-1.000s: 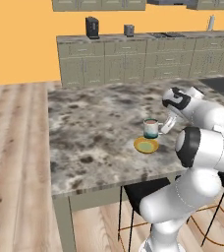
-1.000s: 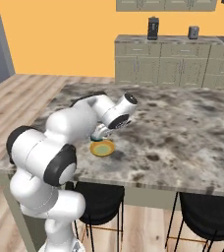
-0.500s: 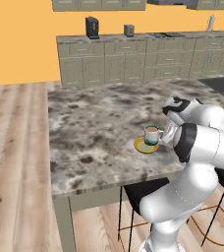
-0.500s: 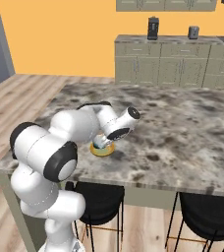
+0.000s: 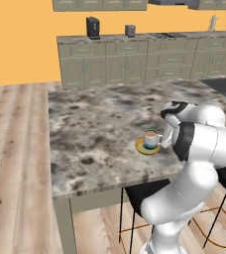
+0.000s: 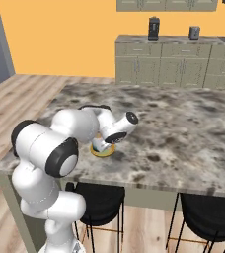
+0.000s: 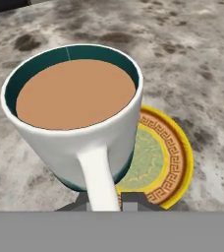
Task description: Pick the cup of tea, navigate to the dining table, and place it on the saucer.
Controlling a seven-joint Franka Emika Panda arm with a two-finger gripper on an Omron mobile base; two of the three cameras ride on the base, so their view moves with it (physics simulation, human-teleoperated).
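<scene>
The small white mug with a teal inside and brown tea up to its rim (image 7: 77, 110) is held just above the round yellow-orange saucer with a greenish centre (image 7: 170, 162), toward the near edge of the mottled grey-brown granite surface (image 5: 95, 129) of the dining table. From the left base camera the mug (image 5: 151, 138) is held upright just over the saucer (image 5: 141, 148). The pincer (image 7: 104, 201) is clamped on the mug's white side handle, its dark tips pressed against it on both sides. Black stools (image 6: 99, 202) stand under the near edge of the surface.
</scene>
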